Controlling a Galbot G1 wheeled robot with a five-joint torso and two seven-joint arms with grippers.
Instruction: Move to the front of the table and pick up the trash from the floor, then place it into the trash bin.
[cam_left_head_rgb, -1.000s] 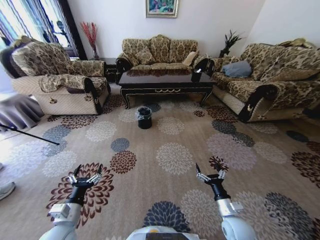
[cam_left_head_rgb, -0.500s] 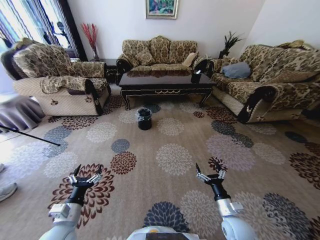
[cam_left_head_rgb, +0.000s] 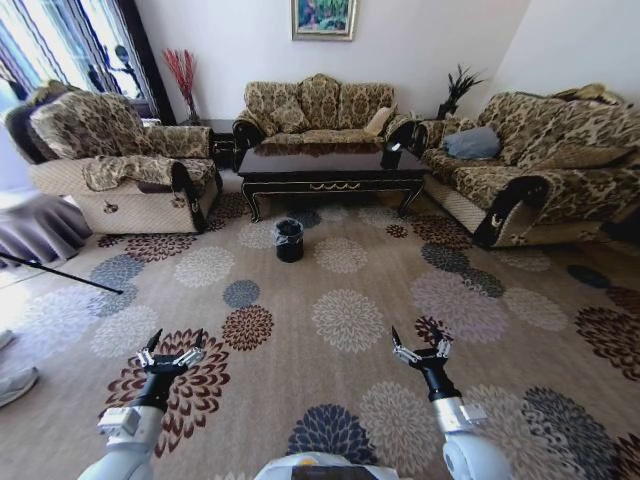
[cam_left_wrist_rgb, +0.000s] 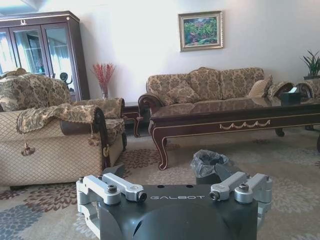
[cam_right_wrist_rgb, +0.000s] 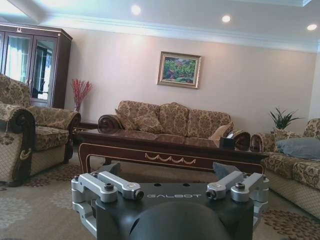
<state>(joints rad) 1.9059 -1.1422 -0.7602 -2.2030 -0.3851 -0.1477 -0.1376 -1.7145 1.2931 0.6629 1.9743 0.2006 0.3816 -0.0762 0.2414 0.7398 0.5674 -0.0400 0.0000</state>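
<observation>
The table (cam_left_head_rgb: 330, 165) stands ahead, in front of the far sofa; it also shows as the table (cam_left_wrist_rgb: 225, 112) and the table (cam_right_wrist_rgb: 165, 150) in the wrist views. The trash bin (cam_left_head_rgb: 289, 240), black with a crinkly bag, sits on the carpet before the table's left half, seen closer as the trash bin (cam_left_wrist_rgb: 209, 165). The trash is out of view; I cannot make it out on the patterned carpet. My left gripper (cam_left_head_rgb: 172, 352) (cam_left_wrist_rgb: 169, 172) and right gripper (cam_left_head_rgb: 420, 350) (cam_right_wrist_rgb: 169, 170) are both held low and forward, open, with nothing in them, far short of the bin.
An armchair (cam_left_head_rgb: 110, 160) stands to the left, a sofa (cam_left_head_rgb: 315, 105) behind the table and another sofa (cam_left_head_rgb: 530, 160) to the right. A black box holder (cam_left_head_rgb: 390, 155) sits on the table's right end. A thin dark rod (cam_left_head_rgb: 60, 272) crosses the floor at left. Flowered carpet lies between me and the bin.
The whole head view has shifted slightly, with table and bin a little lower but no nearer. Both arms keep the same pose.
</observation>
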